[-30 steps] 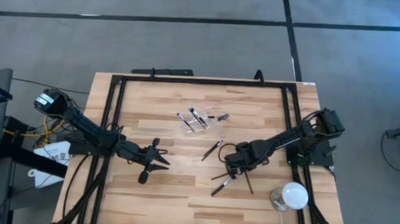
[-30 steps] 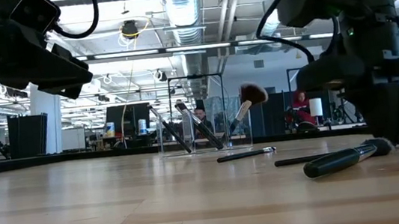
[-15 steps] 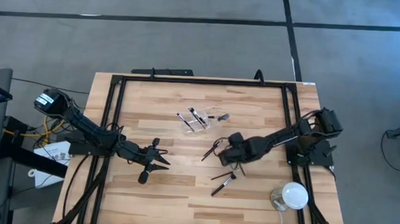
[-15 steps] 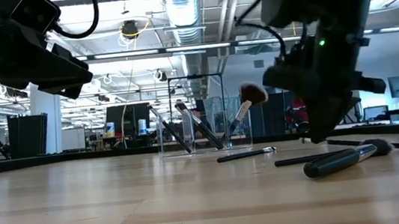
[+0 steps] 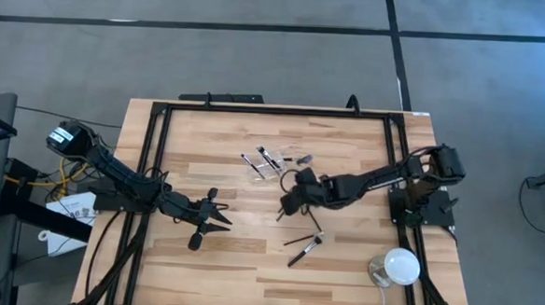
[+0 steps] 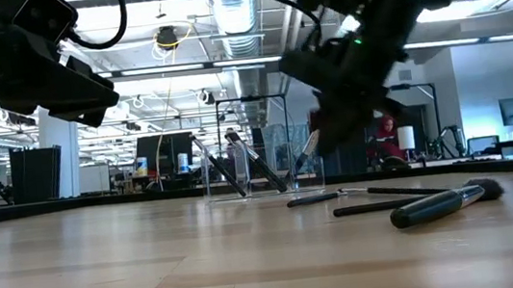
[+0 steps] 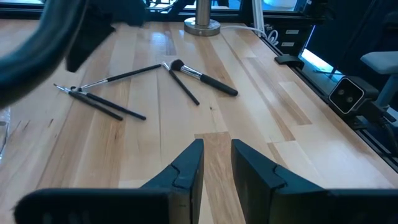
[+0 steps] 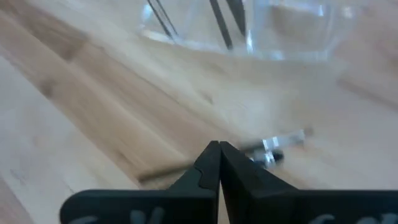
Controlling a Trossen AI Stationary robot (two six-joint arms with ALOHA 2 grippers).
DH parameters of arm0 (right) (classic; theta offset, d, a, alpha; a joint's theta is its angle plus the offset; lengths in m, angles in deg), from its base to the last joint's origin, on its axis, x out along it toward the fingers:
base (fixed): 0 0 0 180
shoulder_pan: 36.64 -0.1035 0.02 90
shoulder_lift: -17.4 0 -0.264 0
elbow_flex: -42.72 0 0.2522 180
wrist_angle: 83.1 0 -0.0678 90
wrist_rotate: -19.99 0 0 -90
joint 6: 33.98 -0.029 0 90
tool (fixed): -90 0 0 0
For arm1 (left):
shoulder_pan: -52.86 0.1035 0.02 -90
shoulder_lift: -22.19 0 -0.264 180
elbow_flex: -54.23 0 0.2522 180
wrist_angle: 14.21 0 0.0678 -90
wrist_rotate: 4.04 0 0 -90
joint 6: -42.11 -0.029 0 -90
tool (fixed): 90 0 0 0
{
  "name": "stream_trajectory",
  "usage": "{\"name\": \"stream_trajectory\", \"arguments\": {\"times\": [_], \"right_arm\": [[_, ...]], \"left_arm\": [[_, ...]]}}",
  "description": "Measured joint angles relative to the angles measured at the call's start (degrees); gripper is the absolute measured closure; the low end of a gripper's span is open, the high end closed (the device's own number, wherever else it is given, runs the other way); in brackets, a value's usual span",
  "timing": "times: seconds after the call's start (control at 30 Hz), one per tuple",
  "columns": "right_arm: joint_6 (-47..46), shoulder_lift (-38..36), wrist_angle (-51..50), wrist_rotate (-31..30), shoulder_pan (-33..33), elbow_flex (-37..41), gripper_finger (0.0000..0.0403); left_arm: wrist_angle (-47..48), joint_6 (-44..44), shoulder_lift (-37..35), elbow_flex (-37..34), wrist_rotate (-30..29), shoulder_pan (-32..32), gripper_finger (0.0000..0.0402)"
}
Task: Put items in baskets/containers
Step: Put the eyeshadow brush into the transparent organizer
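Note:
A clear container (image 5: 270,164) stands upright at the table's middle far part, with several brushes (image 6: 244,165) leaning inside it. More brushes lie loose on the wood to its near right: one with a silver ferrule (image 8: 283,140), two slim ones (image 5: 303,238), and a thick dark one (image 6: 442,203). My right gripper (image 5: 287,198) is shut and hangs tipped down above the ferrule brush, just near of the container, with nothing between its fingers (image 8: 211,163). My left gripper (image 7: 214,152) waits open at the table's left, clear of everything.
A white dome-shaped object (image 5: 395,266) stands at the near right corner. Black frame rails (image 5: 160,165) run along the table's sides. Bare wood lies between my two grippers and along the near edge.
My right gripper has risen and gone toward the table's left and far side, from over the loose brushes to beside the container, tipping and rolling as it went. A thin dark brush has slid leftward along the table.

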Motion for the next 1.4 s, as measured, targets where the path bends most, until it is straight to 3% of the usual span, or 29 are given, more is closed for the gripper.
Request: {"name": "stream_trajectory", "arguments": {"times": [0.17, 0.33, 0.5, 0.6, 0.7, 0.8, 1.1, 1.23, 1.4], "right_arm": [[6.18, -0.08, -5.79, 1.88, 0.66, -4.10, 0.0403], [6.50, -0.09, -16.52, 1.74, -0.88, -10.07, 0.0393], [3.46, -0.15, -30.93, 1.59, -4.73, -14.62, 0.0353], [-2.35, -0.19, -33.55, -3.72, -8.19, -14.15, 0.0321], [-6.41, 0.14, -29.23, -14.69, -11.39, -10.70, 0.0291], [-8.39, 0.36, -22.01, -18.92, -13.20, -5.63, 0.0271], [-8.98, 0.71, -2.31, -16.74, -12.64, 8.39, 0.0275], [-10.06, 0.71, 5.33, -13.49, -12.41, 12.31, 0.0282], [-8.55, 0.68, 9.09, -13.96, -12.53, 13.11, 0.0280]], "left_arm": [[0.01, 0.00, 0.00, 0.00, 0.02, 0.00, 0.0323], [0.07, 0.02, 0.00, 0.00, 0.02, -0.02, 0.0323], [0.21, 0.02, 0.00, 0.00, 0.02, 0.00, 0.0323], [0.37, 0.02, 0.00, 0.00, 0.03, 0.00, 0.0323], [0.37, 0.25, 0.02, 0.00, 0.07, 0.00, 0.0323], [0.37, 1.25, 0.02, 0.00, 0.13, 0.00, 0.0323], [0.36, 1.21, 0.02, 0.00, 0.11, -0.02, 0.0323], [0.35, 1.20, 0.02, 0.00, 0.09, 0.00, 0.0323], [0.37, 1.11, 0.02, 0.00, -0.02, 0.00, 0.0323]]}}
